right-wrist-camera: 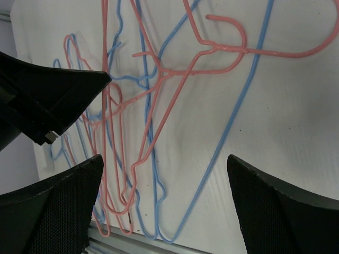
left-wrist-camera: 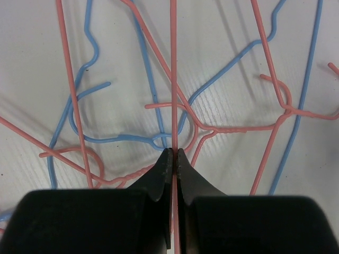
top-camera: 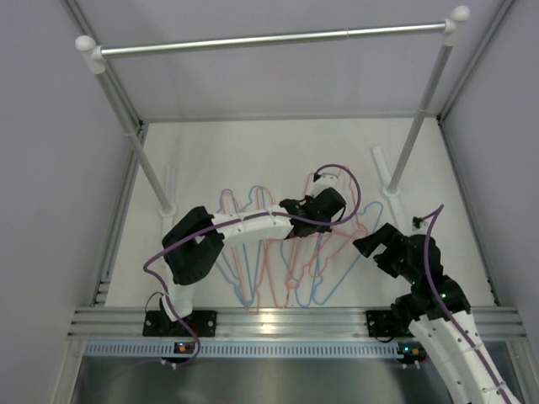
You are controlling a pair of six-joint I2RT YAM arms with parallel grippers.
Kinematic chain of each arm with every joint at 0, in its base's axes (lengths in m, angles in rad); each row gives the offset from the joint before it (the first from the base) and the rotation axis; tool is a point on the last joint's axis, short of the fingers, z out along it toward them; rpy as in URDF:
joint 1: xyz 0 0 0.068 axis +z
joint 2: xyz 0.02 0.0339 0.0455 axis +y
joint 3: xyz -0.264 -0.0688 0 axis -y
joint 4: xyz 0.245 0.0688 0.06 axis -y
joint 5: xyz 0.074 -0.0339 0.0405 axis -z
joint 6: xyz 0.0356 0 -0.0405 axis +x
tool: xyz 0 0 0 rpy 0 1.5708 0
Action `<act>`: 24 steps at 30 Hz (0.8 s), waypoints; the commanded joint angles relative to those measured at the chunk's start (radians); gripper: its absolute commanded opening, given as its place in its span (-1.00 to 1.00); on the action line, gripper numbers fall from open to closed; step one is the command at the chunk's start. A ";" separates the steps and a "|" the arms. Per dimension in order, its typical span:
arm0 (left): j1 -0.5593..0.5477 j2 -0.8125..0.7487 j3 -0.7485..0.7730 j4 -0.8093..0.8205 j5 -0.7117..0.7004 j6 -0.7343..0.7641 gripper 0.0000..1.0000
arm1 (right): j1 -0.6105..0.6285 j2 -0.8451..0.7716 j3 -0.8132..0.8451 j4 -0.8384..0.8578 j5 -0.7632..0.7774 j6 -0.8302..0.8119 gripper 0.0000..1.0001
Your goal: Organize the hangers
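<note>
— What has the left gripper [left-wrist-camera: 173, 154] got?

— One pink wire [left-wrist-camera: 173, 79]. The jaws are pressed together on it. It runs straight out ahead of the tips and back between the two black fingers [left-wrist-camera: 153, 177].

— And the rest of the hangers [top-camera: 278, 252]?

— In a tangle flat on the white table [top-camera: 210, 151], pink and blue crossing each other. Just past the left tips, a blue wire bends in from the left and a twisted pink neck goes off to the right. More loops lie on both sides of those jaws.

— Is the pinched wire lifted off the table?

— I can't tell from here.

— The right gripper [top-camera: 370, 240]?

— Jaws spread wide, holding nothing. It hangs over the right side of the heap, close beside the left one. Between its fingers [right-wrist-camera: 58, 206] lies a long blue wire on a slant, with pink and blue loops bunched toward its left finger. A pink hook curls further out ahead of it.

— The rail [top-camera: 269, 38]?

— Up on its two posts, well beyond both pairs of jaws.
</note>
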 commanded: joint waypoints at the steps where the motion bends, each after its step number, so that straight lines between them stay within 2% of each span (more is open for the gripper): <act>1: 0.006 -0.033 -0.005 0.066 0.022 -0.019 -1.00 | -0.009 -0.042 -0.049 0.186 -0.060 0.094 0.88; 11: 0.006 -0.039 -0.016 0.077 0.070 -0.058 -1.00 | -0.009 0.046 -0.227 0.468 -0.081 0.190 0.83; 21: 0.006 -0.036 -0.019 0.077 0.084 -0.069 -1.00 | 0.021 0.144 -0.327 0.652 -0.058 0.251 0.78; 24: 0.004 -0.037 -0.022 0.078 0.087 -0.072 -1.00 | 0.044 0.188 -0.351 0.759 -0.047 0.275 0.76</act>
